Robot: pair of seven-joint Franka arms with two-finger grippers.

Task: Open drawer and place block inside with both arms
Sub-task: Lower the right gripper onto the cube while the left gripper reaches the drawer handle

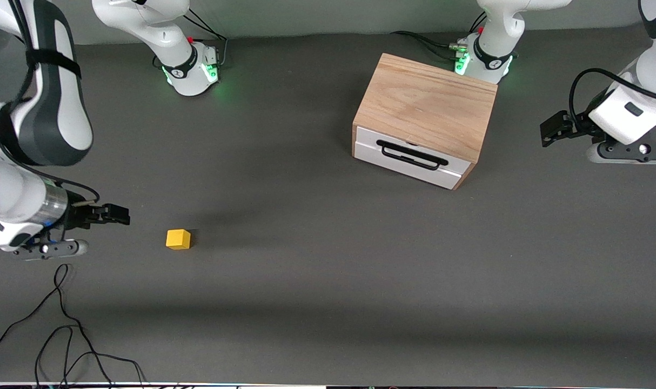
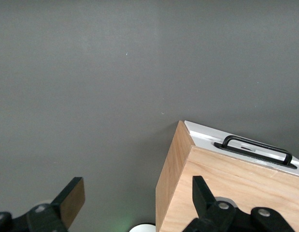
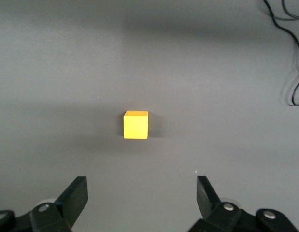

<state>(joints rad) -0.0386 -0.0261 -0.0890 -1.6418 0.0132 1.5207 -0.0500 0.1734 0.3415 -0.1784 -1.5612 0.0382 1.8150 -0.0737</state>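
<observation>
The yellow block (image 1: 178,239) sits on the grey table toward the right arm's end; it also shows in the right wrist view (image 3: 135,124). My right gripper (image 1: 117,214) is open and empty, beside the block and apart from it (image 3: 142,193). The light-wood box (image 1: 425,105) stands near the left arm's base, with its white drawer (image 1: 409,154) shut and the black bar handle (image 1: 412,154) facing the front camera. My left gripper (image 1: 550,129) is open and empty, beside the box toward the left arm's end of the table (image 2: 138,198). The left wrist view shows the box (image 2: 226,188) and its handle (image 2: 258,147).
Loose black cables (image 1: 63,324) lie on the table near the front edge at the right arm's end, and show in the right wrist view (image 3: 296,53). The arm bases glow green along the table's top edge (image 1: 195,70).
</observation>
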